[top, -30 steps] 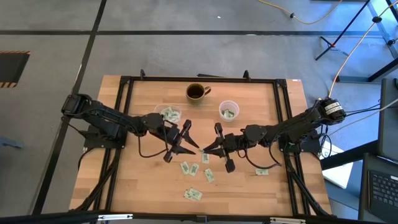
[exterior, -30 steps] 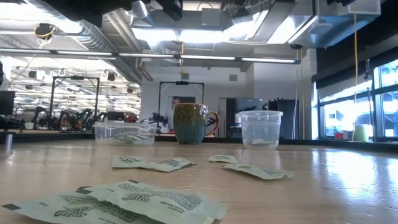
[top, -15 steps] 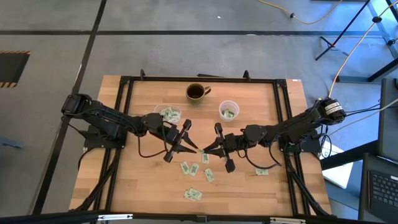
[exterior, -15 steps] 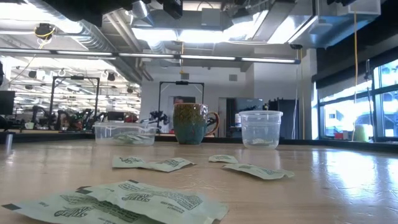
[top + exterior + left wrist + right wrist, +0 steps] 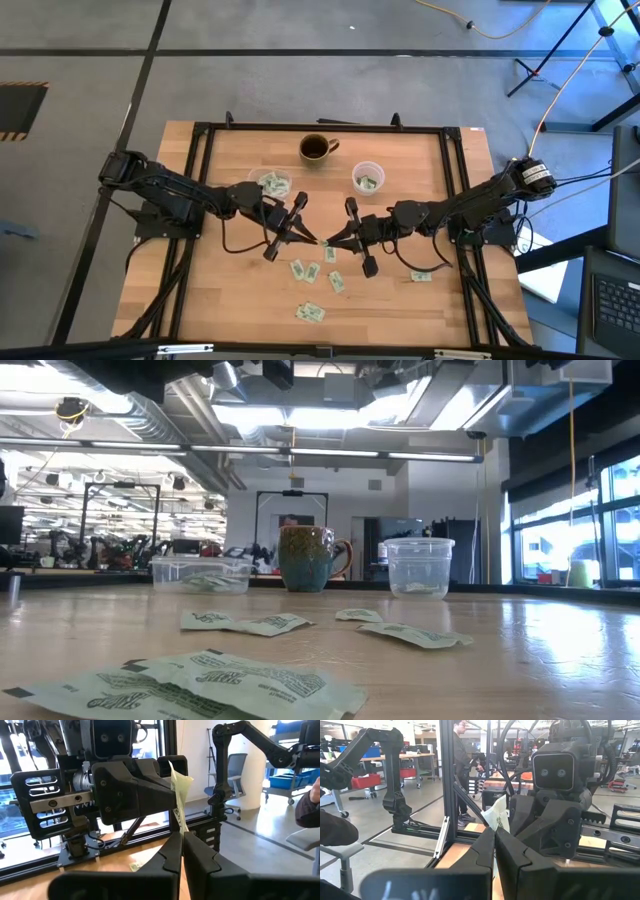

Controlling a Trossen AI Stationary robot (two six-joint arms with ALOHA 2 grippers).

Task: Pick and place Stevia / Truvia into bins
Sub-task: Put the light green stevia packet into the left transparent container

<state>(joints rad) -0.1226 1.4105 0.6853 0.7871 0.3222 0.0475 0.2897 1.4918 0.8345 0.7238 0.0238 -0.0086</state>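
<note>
Above the table's middle my left gripper [image 5: 315, 240] and my right gripper [image 5: 329, 240] meet tip to tip, both level and both shut on one pale green Stevia sachet [image 5: 180, 795] [image 5: 498, 816]. Several more sachets [image 5: 312, 272] lie flat on the wood nearer the front edge, and one lies alone [image 5: 420, 275] at the right. Toward the far edge stand the clear tub [image 5: 270, 183] and the clear cup [image 5: 368, 178], each with sachets inside. The low view shows the tub [image 5: 200, 573] and the cup [image 5: 418, 567], but neither gripper. My left gripper pinches the sachet's lower part [image 5: 181, 826] between its two fingers, coming level from the table's left. The sachet stands upright above the fingers, clear of the table. My right gripper pinches the same sachet's lower edge [image 5: 494, 827] between its two fingers, level from the table's right. The sachet's upper part rises above the fingertips.
A dark mug [image 5: 316, 148] with a handle stands at the far edge between the tub and the cup. A black frame [image 5: 200, 135] runs around the table. Bare wood lies at the front left [image 5: 230, 300].
My left gripper has shut onto the sachet that my right gripper holds up. Both arms have kept their places, and the sachet has stayed where it was.
</note>
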